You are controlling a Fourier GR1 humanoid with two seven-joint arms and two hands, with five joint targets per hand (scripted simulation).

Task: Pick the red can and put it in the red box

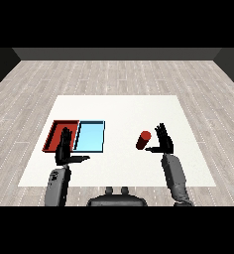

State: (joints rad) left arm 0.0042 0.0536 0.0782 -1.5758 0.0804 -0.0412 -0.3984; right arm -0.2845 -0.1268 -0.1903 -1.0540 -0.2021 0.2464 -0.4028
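The red can (143,140) stands slightly tilted on the white table (119,111), right of centre. My right hand (163,141) is just to its right, fingers straight and thumb pointing toward the can, with a small gap between them. The red tray (54,131) lies at the left, with the light blue tray (90,136) touching its right side. My left hand (64,149) hovers open over the near edge of the two trays, fingers straight up and thumb out to the right, holding nothing.
Both grey forearms come in from the lower corners. The table's edge runs close behind my hands at the front. Grey wooden floor surrounds the table.
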